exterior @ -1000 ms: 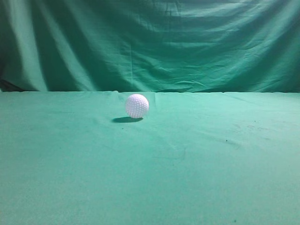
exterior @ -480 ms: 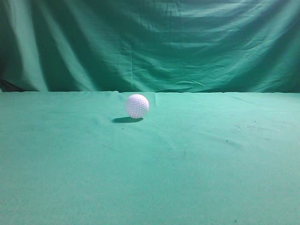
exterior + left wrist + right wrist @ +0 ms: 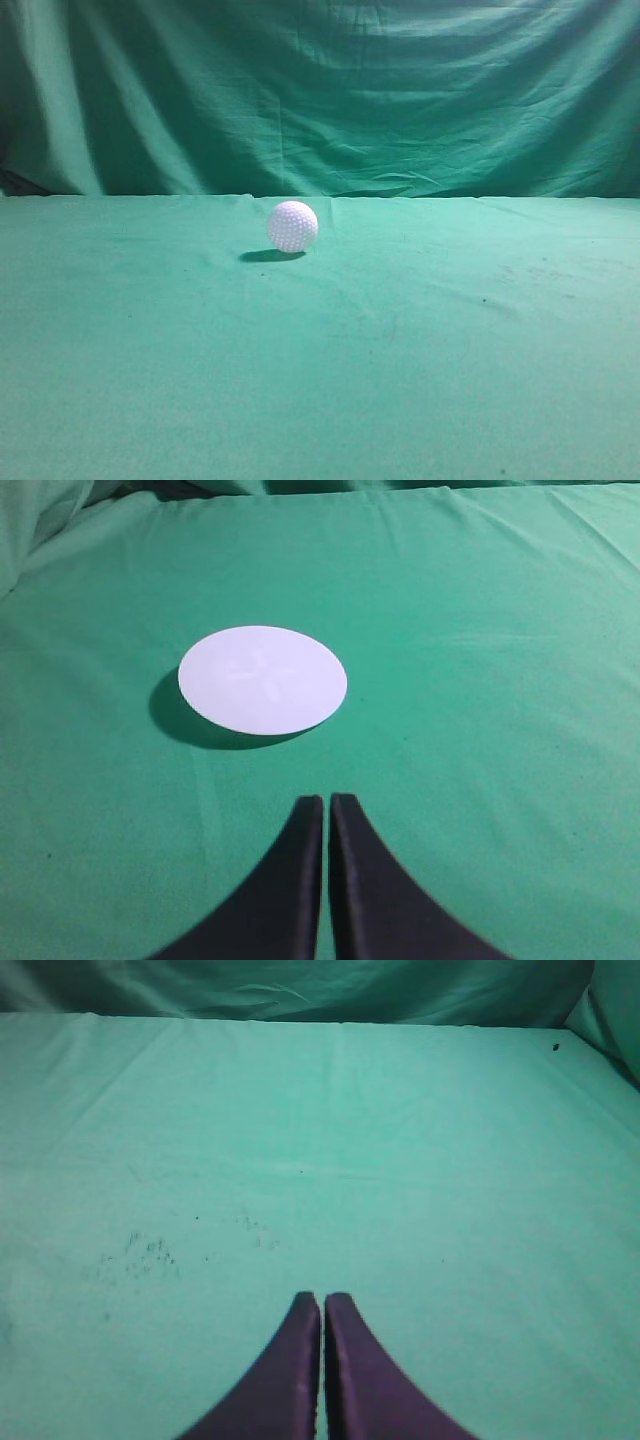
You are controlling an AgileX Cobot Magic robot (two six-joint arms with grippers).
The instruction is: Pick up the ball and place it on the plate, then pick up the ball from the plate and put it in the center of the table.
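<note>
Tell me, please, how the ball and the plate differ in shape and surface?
The ball is a sphere, while the plate looks like a flat oval disc. The ball is covered in dimples; the plate looks smooth, with a faint cross mark. Both are pale white and rest on the green table, each casting a shadow.

Dim, soft-focus frames; the ball (image 3: 292, 226) casts a left-falling shadow on the table (image 3: 420, 380).

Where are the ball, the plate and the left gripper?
ball (image 3: 292, 226): exterior view, middle of its dimpled face.
plate (image 3: 263, 679): left wrist view, flat centre.
left gripper (image 3: 327, 802): left wrist view, between its closed fingertips.
</note>
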